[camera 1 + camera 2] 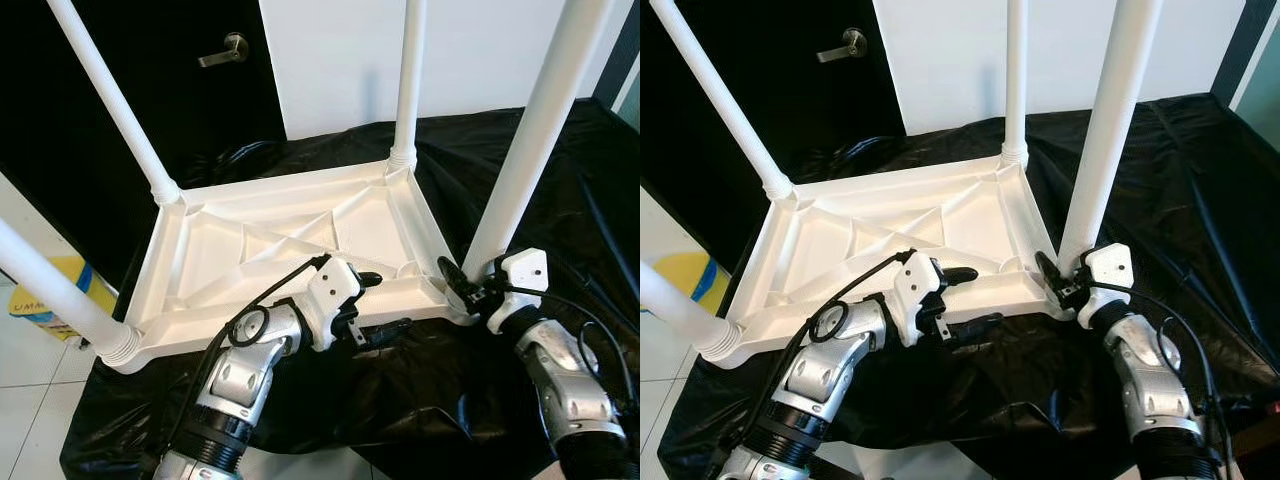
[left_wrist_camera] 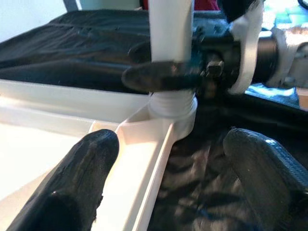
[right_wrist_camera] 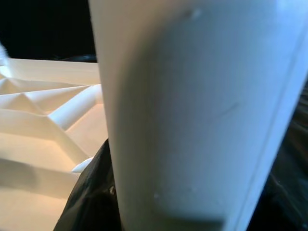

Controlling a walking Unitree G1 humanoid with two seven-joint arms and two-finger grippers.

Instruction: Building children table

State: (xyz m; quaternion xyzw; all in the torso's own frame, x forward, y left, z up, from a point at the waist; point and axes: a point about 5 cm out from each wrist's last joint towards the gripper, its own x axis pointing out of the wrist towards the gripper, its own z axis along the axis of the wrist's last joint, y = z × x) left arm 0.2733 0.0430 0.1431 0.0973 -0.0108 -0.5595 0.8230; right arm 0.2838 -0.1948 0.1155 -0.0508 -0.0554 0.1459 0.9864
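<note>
Gripping near-right leg [image 1: 530, 140] low down, right gripper [image 1: 468, 285] (jaws clamped), left gripper [image 1: 375, 305] jaws spread, straddling tabletop [image 1: 290, 240] rim

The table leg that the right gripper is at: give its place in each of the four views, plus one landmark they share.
Left eye view: table leg at right, rising from the tabletop's near right corner.
Right eye view: right of centre, right gripper at its base.
Left wrist view: top centre, above its threaded collar.
Right wrist view: very close, across the middle.
Shared landmark: the upturned white tabletop.
</note>
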